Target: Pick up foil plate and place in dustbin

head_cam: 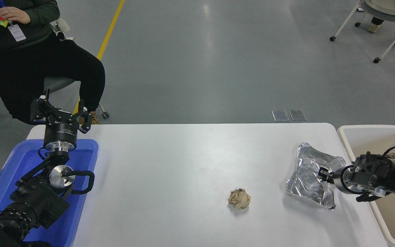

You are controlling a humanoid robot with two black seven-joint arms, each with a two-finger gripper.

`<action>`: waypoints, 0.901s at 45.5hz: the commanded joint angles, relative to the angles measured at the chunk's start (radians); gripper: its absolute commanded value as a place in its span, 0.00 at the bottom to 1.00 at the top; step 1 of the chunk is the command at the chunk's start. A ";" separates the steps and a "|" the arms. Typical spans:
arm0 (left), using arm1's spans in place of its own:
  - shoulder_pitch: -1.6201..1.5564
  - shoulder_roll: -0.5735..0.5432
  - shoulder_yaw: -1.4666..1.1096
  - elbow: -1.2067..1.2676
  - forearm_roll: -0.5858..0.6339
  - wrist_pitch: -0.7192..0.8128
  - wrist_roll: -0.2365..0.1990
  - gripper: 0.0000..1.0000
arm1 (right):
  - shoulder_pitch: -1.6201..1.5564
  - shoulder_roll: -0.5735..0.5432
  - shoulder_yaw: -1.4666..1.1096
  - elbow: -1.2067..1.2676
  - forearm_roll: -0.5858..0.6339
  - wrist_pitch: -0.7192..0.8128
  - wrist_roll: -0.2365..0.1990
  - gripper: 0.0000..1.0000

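No legible writing on foil plate (pixel 309 180)

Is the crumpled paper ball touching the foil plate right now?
Apart. The head view shows a clear strip of bare white table between the paper ball and the foil plate.

Beyond my white table (pixel 183 154) lies grey glossy floor (pixel 218 61) with a yellow line (pixel 110 32); white wheeled chair legs (pixel 386 37) stand far right

My left arm (pixel 29 202): matte black, silver wrist discs, looped black cable. Right arm (pixel 386 173): black, silver wrist ring.
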 commanded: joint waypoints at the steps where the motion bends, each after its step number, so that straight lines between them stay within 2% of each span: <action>1: 0.000 0.000 0.000 0.000 0.000 0.000 0.000 0.99 | -0.008 0.004 0.002 -0.007 0.000 -0.014 0.001 0.00; 18: 0.000 0.000 0.000 0.000 0.000 -0.001 0.000 0.99 | 0.012 -0.022 0.031 0.034 -0.001 -0.006 0.005 0.00; 24: 0.000 0.000 0.000 0.000 0.000 -0.001 0.000 0.99 | 0.093 -0.127 0.068 0.178 -0.018 0.006 0.005 0.00; 32: 0.000 0.000 0.002 0.000 0.000 -0.001 0.000 0.99 | 0.386 -0.314 0.026 0.494 -0.062 0.025 -0.001 0.00; 41: 0.000 0.000 0.002 0.000 0.000 -0.001 0.000 0.99 | 0.764 -0.412 -0.161 0.636 -0.076 0.193 -0.001 0.00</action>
